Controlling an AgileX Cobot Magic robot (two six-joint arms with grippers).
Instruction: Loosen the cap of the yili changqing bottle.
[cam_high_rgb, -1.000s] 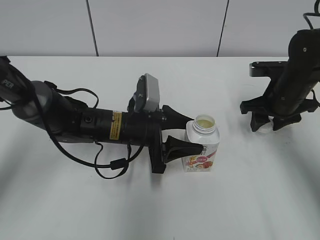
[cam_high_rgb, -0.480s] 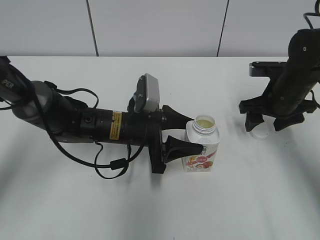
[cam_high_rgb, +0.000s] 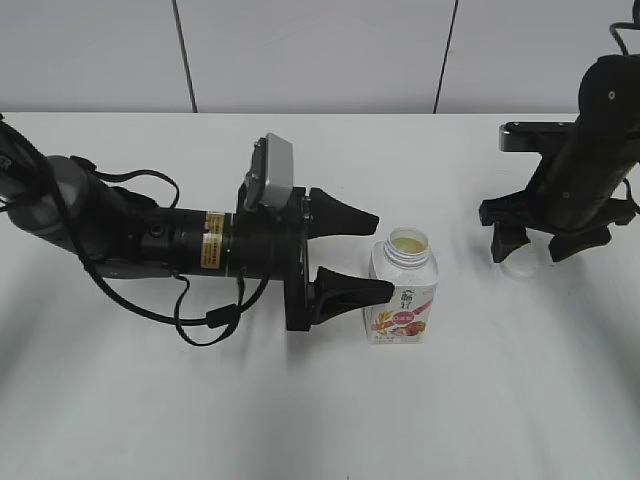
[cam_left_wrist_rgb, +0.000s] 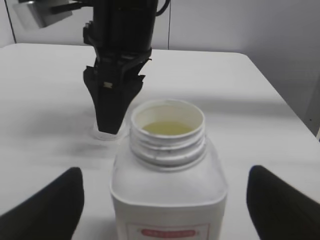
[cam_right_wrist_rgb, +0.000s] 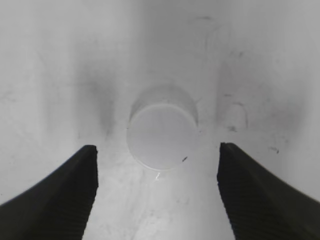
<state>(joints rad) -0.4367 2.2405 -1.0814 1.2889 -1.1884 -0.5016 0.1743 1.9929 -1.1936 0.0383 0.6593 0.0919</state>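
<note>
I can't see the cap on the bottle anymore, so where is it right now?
The cap lies on the table at the right of the exterior view, beneath the open right gripper, well apart from the open-necked bottle.

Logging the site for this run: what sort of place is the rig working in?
Likely a lab or test bench, not a home: a bare white table, plain pale wall panels behind it, and only the opened bottle and its cap laid out.

White matte table (cam_high_rgb: 320, 420) filling the lower view, pale grey panelled wall (cam_high_rgb: 310, 55) behind it, two dark vertical seams between panels, soft even light, faint shadows on the tabletop
</note>
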